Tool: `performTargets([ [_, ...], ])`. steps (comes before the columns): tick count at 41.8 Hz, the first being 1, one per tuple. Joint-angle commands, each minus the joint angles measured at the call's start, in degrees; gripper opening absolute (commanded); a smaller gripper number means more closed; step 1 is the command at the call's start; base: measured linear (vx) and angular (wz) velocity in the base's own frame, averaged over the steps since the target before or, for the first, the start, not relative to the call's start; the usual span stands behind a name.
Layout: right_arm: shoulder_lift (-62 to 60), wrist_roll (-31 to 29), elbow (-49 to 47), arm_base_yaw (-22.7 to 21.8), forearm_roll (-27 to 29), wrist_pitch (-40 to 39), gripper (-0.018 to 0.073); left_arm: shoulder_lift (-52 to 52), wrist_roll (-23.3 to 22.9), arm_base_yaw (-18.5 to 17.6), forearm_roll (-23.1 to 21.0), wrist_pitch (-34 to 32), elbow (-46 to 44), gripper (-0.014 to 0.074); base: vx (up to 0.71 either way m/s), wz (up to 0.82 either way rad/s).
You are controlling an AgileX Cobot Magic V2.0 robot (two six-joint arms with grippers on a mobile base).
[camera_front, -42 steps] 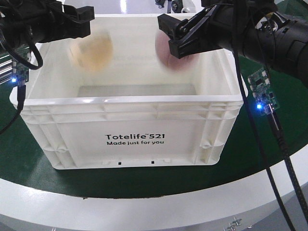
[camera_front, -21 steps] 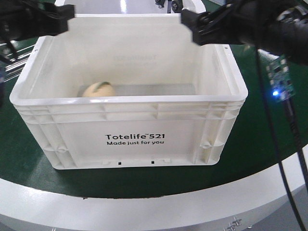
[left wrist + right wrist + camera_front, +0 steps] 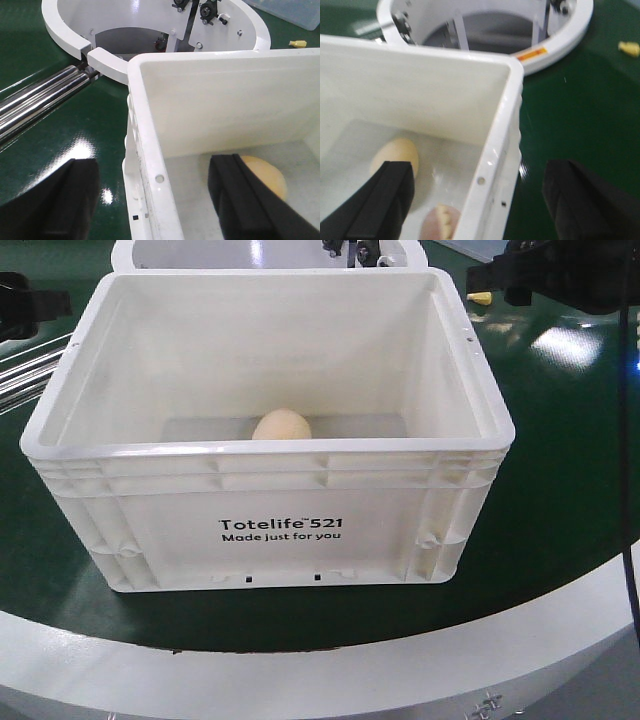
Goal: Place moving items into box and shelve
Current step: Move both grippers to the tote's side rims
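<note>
The box (image 3: 280, 525), a white tote printed "Totelife 521", stands on the green table. A peach egg-shaped toy (image 3: 281, 426) lies on its floor toward the back wall. The right wrist view shows that toy (image 3: 395, 152) and a pinkish-brown one (image 3: 437, 222) beside the box's right wall. My left gripper (image 3: 150, 200) is open, both fingers outside the box's left wall. Open too, my right gripper (image 3: 485, 200) is outside the right wall (image 3: 495, 165). From the front, both grippers (image 3: 25, 305) (image 3: 520, 275) sit at the frame edges.
A white ring-shaped structure (image 3: 260, 252) stands behind the box. Two shiny metal rods (image 3: 40, 100) lie on the green surface to the left. A small yellow scrap (image 3: 481, 297) lies at the back right. The table's white rim (image 3: 300, 670) curves along the front.
Both grippers have let go of their toys over the box and drawn outward past its side walls. The toys fell in, and the peach one rolled to the middle.
</note>
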Motion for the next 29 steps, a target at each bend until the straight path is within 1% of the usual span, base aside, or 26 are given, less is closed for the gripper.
performTargets([
  [1,0.78,4.53,-5.17,-0.31,-3.68,2.24,0.0575,-1.28,-0.79,-0.07,-1.07,-3.47,-2.14,0.0558,0.0,0.0],
  [6,3.07,4.9,-8.2,-0.31,-3.5,6.23,0.0575,-1.28,-0.83,-0.07,-1.3,-2.89,-2.14,0.0558,0.0,0.0],
  [9,4.02,4.9,-9.28,-0.26,-2.68,6.99,0.0575,-1.28,-0.83,-0.07,-1.41,-2.75,-2.14,0.0558,0.0,0.0],
  [10,5.08,4.9,-9.8,3.67,-3.44,6.26,0.0575,-1.28,-0.83,-0.07,-1.41,-2.63,-2.14,0.0558,0.0,0.0],
  [14,5.84,6.79,-9.8,5.27,-3.89,6.26,0.0575,-1.28,-0.83,-0.07,-1.41,-2.63,-2.14,0.0558,0.0,0.0],
  [20,7.25,9.4,-9.8,5.72,-5.11,6.37,0.0575,-1.28,-0.83,-0.07,-1.41,-2.63,-2.14,0.0558,0.0,0.0],
  [29,9.2,10.51,-9.8,5.72,-6.34,6.64,0.0575,-1.28,-0.83,-0.07,-1.41,-2.38,-2.14,0.0558,0.0,0.0],
])
